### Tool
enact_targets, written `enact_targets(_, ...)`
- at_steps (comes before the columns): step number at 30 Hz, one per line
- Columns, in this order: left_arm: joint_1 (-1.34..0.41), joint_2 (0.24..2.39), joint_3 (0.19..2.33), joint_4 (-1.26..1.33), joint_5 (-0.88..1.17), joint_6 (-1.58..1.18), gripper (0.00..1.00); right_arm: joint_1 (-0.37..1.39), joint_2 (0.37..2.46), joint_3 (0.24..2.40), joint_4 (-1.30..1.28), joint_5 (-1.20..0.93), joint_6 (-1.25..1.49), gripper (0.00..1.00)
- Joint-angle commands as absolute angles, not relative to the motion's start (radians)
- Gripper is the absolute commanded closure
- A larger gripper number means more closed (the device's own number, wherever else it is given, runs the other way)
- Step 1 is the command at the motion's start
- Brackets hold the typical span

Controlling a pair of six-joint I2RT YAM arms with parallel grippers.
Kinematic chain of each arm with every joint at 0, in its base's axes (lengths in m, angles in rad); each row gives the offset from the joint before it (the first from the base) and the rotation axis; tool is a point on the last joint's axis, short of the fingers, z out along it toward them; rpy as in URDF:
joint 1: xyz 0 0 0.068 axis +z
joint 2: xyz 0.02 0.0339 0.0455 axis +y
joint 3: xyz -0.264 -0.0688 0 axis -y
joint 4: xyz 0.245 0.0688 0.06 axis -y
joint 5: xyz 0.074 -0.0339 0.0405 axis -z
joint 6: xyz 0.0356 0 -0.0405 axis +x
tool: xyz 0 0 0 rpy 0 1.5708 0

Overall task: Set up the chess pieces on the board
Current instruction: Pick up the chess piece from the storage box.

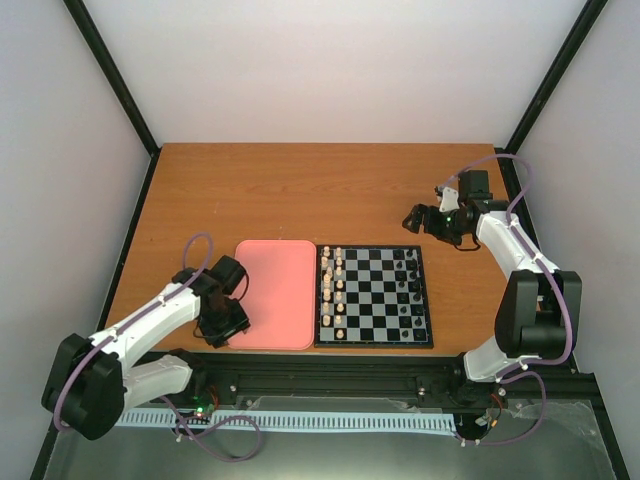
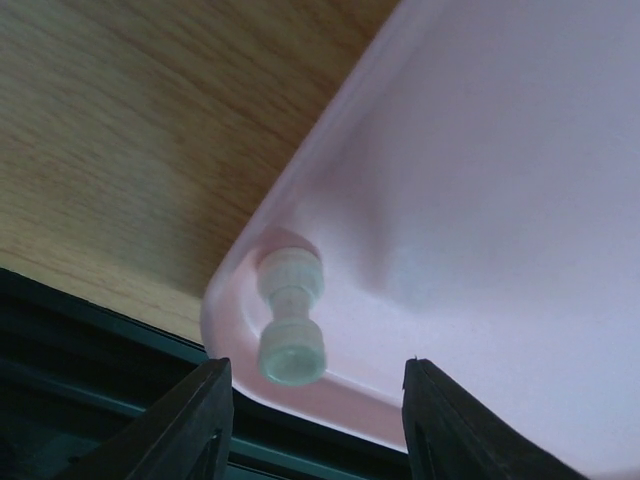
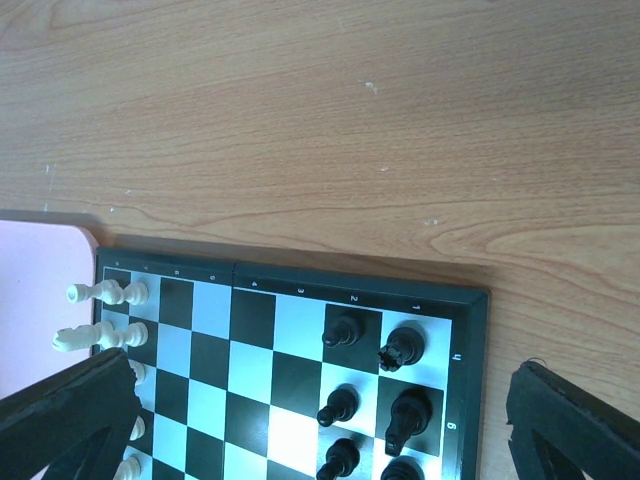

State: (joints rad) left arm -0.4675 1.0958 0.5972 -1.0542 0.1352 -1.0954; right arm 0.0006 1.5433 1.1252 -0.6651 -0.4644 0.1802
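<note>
The left pincer (image 2: 317,367) hangs released at the near-left corner of the salmon-pink rounded tray (image 2: 480,200), where one cream-white chess piece (image 2: 288,320) stands upright, untouched. More cream-white pieces (image 1: 338,290) stand along the left side of the black-and-white chequered board (image 1: 375,300). The right pincer (image 3: 322,365) gapes empty.

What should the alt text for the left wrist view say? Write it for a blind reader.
A small cream-white chess piece stands in the rounded corner of the pink tray, between the two dark fingers of the open left gripper, which do not touch it. Wooden table shows beyond the tray.
</note>
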Motion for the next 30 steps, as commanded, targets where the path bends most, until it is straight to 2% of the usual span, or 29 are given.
enact_targets(1, -0.444, 1.098, 0.572, -1.03, 0.15, -1.095, 0.53, 0.005, 1.56, 1.133, -0.667, -0.474, 0.168, 0.0)
enact_targets(17, -0.394, 1.231, 0.641, -1.0, 0.145, -0.989, 0.69, 0.005, 1.581, 1.147, -0.676, -0.46, 0.163, 0.0)
enact_targets(21, -0.393, 1.25, 0.652, -0.999, 0.146, -0.976, 0.84, 0.005, 1.588, 1.147, -0.673, -0.457, 0.164, 0.0)
enact_targets(30, -0.393, 1.23, 0.658, -1.018, 0.2, -0.941, 0.98, 0.005, 1.601, 1.16, -0.676, -0.448, 0.163, 0.0)
